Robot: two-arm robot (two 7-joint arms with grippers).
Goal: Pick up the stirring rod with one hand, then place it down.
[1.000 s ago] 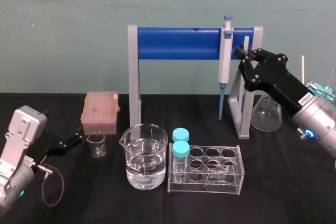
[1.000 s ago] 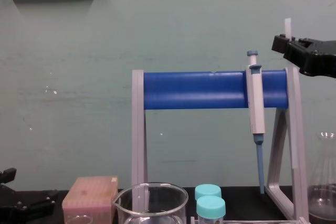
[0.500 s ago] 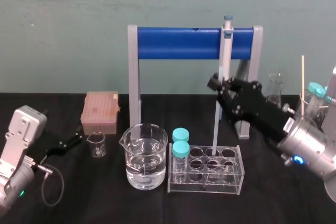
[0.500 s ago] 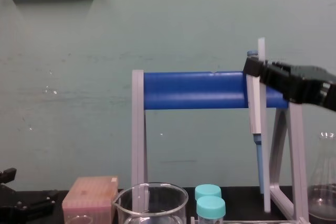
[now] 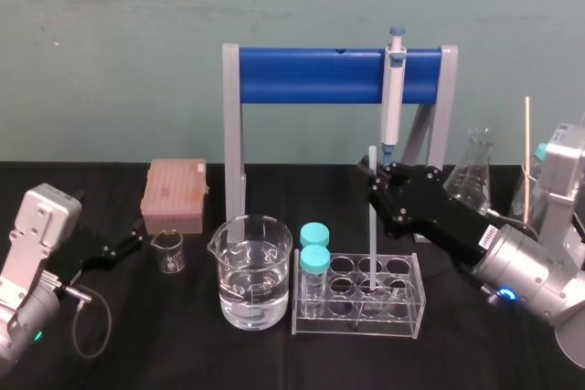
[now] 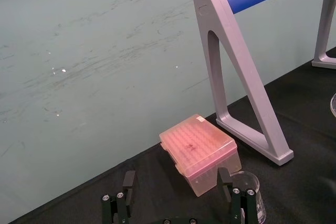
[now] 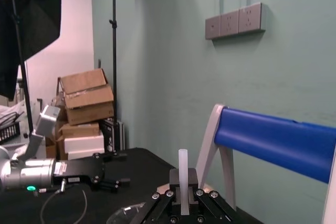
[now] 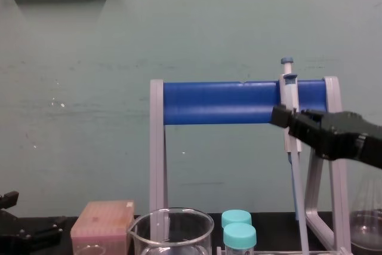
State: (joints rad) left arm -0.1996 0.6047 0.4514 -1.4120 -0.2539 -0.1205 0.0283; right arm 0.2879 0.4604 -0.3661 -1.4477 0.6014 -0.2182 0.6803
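Clear plastic test-tube rack [image 5: 358, 321], nearest item on the black bench [image 5: 183, 353]; reference piece for all entries. Two clear vials with teal caps [image 5: 314, 247], upright in the rack's left-end wells. Long thin translucent whitish stirring rod [image 5: 371, 230], upright, its lower end down inside the rack among the middle wells; which well cannot be told. Black right gripper [image 5: 375, 178] on a black arm with a grey housing, reaching in from the rack's right and poised above it; jaws pinching the rod near its top, with a short stub standing above them. Large clear glass beaker holding water [image 5: 251, 271], just beside the rack on its left. Small empty glass beaker [image 5: 168, 251], farther left of the rack. Black left gripper [image 5: 133, 242], well left of the rack, low over the bench; jaws spread, holding nothing. Pink translucent tip box [image 5: 174, 194], behind and left of the rack. Grey stand with a blue crossbar [image 5: 311, 77], behind the rack. Grey-and-blue pipette [image 5: 393, 89], hanging from the crossbar behind the rack. Clear conical flask [image 5: 469, 180], behind and right of the rack.
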